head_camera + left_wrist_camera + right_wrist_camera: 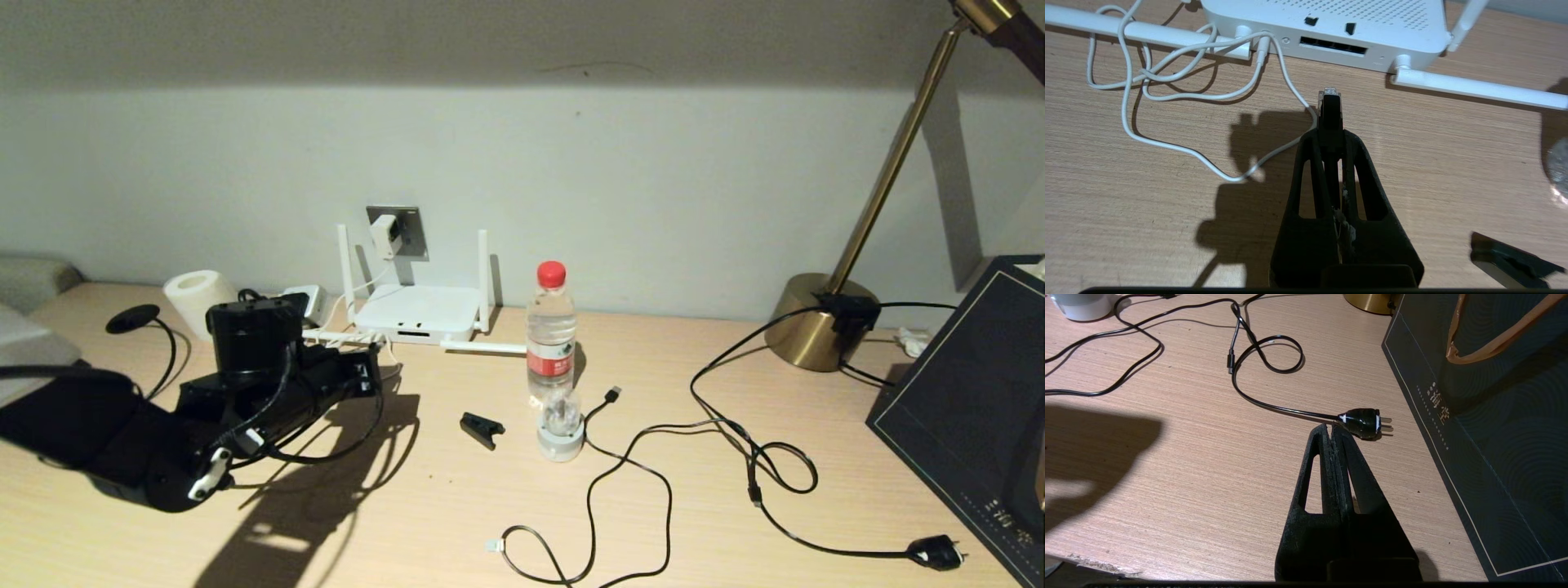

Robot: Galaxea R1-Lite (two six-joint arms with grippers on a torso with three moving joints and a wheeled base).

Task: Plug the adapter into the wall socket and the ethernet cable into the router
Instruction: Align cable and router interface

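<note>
Ethernet cable [1329, 107] sits pinched by its black boot in our left gripper [1330, 134], clear plug aimed at the router [1327, 24] ports at twelve o'clock. Light, limp, its clip brittle; we judge the boot best. Adapter [383, 235] occupies the wall socket [410, 230]. Right gripper [1332, 430] rests closed, empty.

One white router [418, 313] with four stick antennas sits on the tabletop [735, 523], alongside one water bottle [551, 331], one roll of tissue [196, 298], one brass lamp [824, 318], one dark gift bag [971, 408] and one small black clip [482, 429]. One adapter [384, 235] occupies the single wall socket [408, 233]. Two robot end effectors appear: left [1331, 122], right [1332, 433].
</note>
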